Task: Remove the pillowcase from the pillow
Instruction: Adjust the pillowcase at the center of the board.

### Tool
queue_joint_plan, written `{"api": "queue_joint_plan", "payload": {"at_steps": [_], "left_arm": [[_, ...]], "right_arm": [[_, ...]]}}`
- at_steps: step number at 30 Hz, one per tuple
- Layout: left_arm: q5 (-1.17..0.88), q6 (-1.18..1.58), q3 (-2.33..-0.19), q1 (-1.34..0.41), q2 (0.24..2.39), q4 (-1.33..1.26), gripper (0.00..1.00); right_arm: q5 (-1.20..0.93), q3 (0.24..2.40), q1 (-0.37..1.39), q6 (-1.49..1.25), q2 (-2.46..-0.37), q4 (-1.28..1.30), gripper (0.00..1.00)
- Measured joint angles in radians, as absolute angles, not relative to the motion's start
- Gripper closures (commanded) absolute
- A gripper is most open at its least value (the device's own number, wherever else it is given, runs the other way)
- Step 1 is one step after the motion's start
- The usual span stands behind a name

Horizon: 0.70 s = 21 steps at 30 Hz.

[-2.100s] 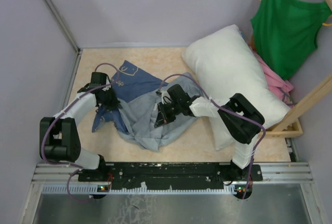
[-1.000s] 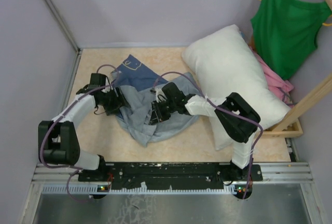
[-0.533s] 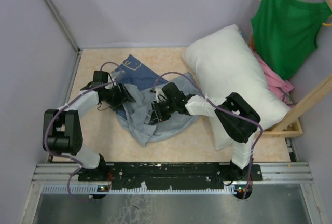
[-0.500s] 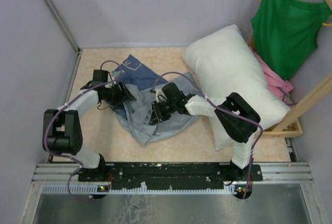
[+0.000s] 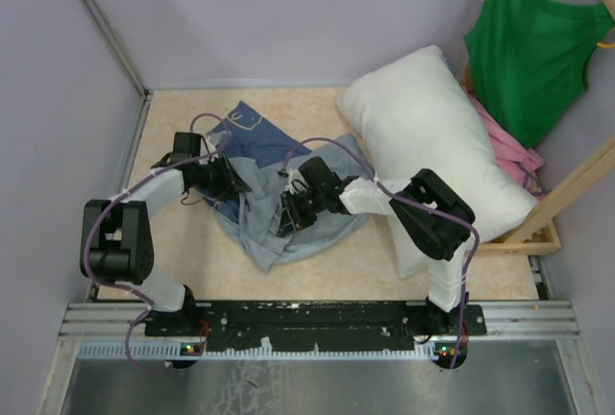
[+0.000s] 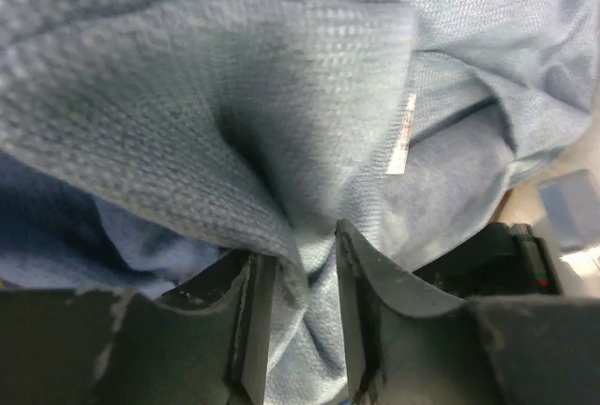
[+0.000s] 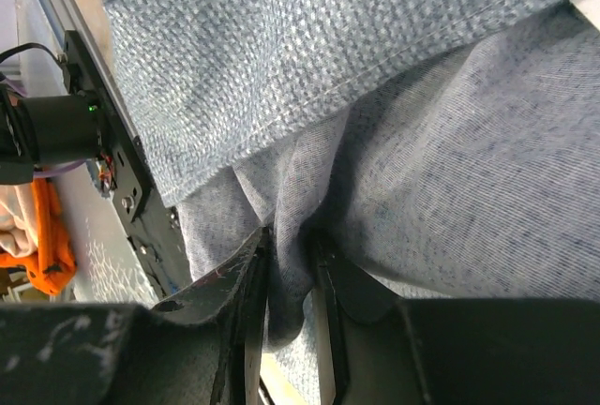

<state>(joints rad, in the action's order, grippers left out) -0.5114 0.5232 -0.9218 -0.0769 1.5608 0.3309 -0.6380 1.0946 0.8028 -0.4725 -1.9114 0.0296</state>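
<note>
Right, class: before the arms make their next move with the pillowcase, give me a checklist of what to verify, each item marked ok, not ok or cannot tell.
1. Pillow fully out of the pillowcase: ok, it lies bare and white beside the crumpled cloth.
2. Right gripper clamped on a pillowcase fold: ok.
3. Left gripper clamped on a fold: cannot tell; cloth sits between its fingers, but they stand apart.
4. Right arm free of the pillow: cannot tell; its elbow overlaps the pillow in the top view.
5. Green tank top out of the way: ok, it hangs at the far right.
</note>
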Motion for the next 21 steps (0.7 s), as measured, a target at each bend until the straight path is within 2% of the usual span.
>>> {"api": "queue_joint_plan", "payload": {"at_steps": [1, 2, 9, 16, 21], "left_arm": [[-0.509, 0.517, -0.916, -0.077, 1.578, 0.327, 0.96], [-0.505, 0.517, -0.913, -0.076, 1.592, 0.324, 1.00], [-0.504, 0.485, -0.973, -0.077, 1.579, 0.372, 1.00], [-0.498, 0.501, -1.164, -0.077, 1.377, 0.390, 1.00], [-0.498, 0.535, -1.186, -0.077, 1.259, 0.359, 1.00]], "right_arm": [[-0.639, 1.095, 0.803, -0.472, -1.911, 0.029, 0.75], [-0.639, 1.095, 0.803, -0.472, -1.911, 0.029, 0.75], [-0.650, 1.115, 0.805, -0.491, -1.922, 0.027, 0.75], [-0.680, 1.253, 0.850, -0.631, -2.023, -0.091, 0.65], [-0.654, 1.292, 0.871, -0.785, -2.066, -0.259, 0.61]]}}
